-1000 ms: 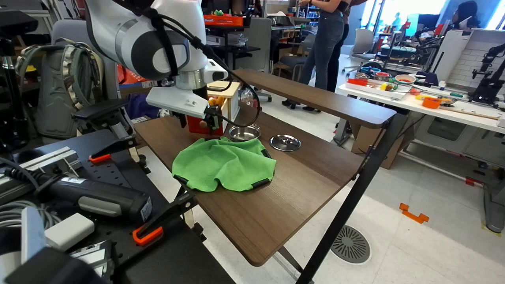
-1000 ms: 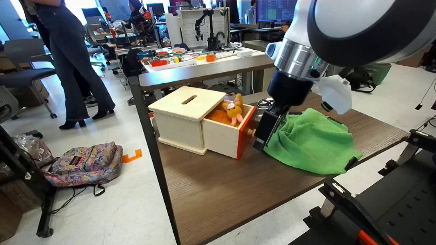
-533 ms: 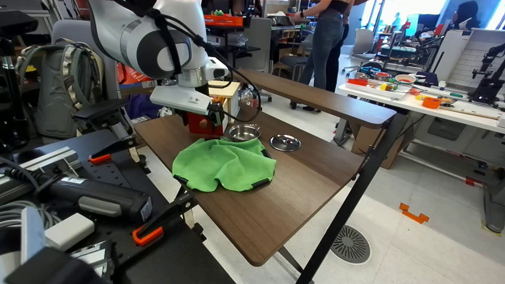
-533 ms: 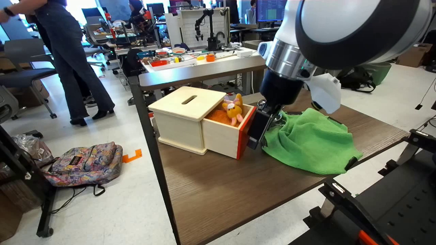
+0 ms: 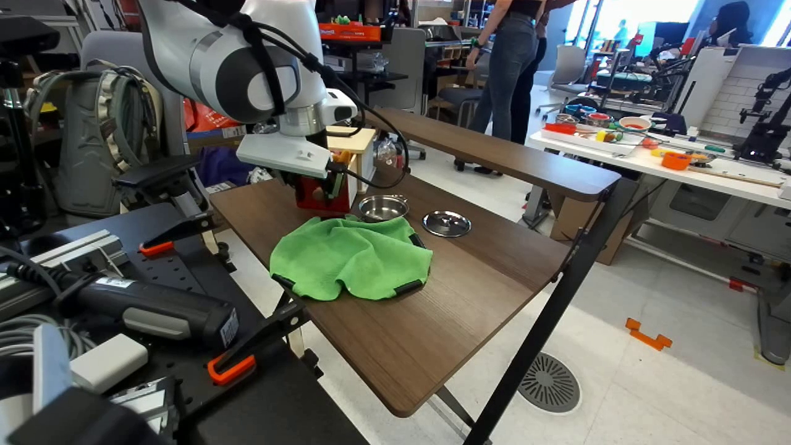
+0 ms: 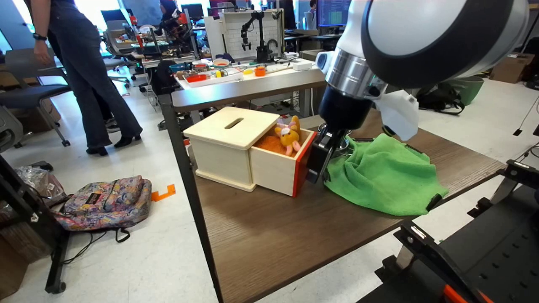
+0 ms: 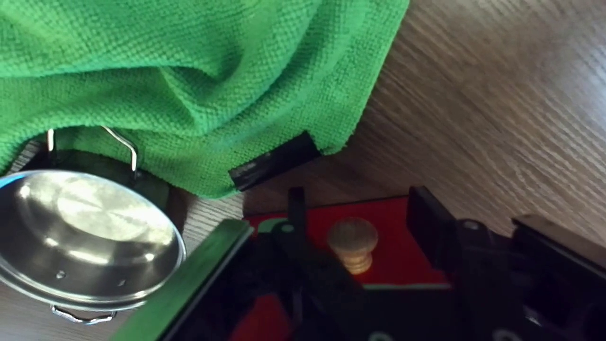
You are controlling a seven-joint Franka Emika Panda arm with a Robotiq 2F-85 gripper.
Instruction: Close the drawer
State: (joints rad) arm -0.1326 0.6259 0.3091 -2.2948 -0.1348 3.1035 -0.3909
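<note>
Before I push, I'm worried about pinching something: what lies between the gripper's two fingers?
The wooden knob of the red-fronted drawer; the wrist view shows it between the fingers, with red visible on either side.

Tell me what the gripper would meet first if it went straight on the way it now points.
Probably the red drawer front, low down: in an exterior view the gripper tilts toward it. The tabletop lies close below and might come first; depth there is unclear.

White arm (image 6: 414,27), silver collar (image 6: 351,75), looping black cable (image 5: 326,76), black hand (image 7: 358,204)
</note>
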